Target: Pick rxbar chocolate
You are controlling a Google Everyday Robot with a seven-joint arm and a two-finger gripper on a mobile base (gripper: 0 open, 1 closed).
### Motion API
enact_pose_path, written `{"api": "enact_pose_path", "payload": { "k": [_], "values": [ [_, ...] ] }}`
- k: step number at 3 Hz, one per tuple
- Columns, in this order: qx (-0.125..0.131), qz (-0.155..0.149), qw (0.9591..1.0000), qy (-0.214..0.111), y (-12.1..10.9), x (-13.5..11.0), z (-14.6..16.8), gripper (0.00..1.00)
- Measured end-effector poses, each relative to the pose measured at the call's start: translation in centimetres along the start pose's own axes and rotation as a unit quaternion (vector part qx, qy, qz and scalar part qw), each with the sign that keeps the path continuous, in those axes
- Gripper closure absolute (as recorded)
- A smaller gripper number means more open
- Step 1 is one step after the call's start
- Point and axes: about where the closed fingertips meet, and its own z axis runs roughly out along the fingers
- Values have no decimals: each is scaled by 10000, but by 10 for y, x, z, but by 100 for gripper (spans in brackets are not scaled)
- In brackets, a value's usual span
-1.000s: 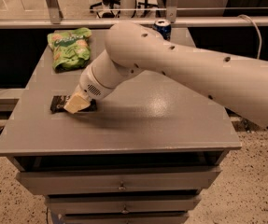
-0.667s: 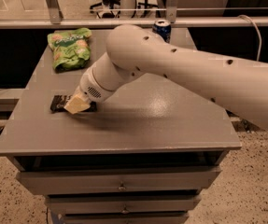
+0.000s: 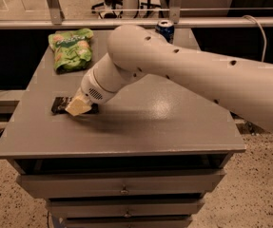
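The rxbar chocolate [image 3: 59,105] is a flat black bar lying on the grey table [image 3: 141,132] near its left edge; only its left end and a strip of its right end show. My gripper [image 3: 78,106] is down on the bar, covering its middle, with cream-coloured fingers [image 3: 79,107] touching it. The white arm reaches in from the right across the table.
A crinkly green snack bag [image 3: 71,48] lies at the table's back left. A blue soda can [image 3: 165,30] stands at the back, partly behind the arm. Drawers sit under the tabletop. A metal railing runs behind the table.
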Motion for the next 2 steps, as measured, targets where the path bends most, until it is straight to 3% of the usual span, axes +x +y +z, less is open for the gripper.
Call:
{"api": "enact_pose_path", "payload": {
  "k": [1, 2],
  "values": [
    [505, 5, 9959, -748, -29, -24, -60, 100],
    [975, 87, 9844, -1463, -56, -35, -122, 100]
  ]
}}
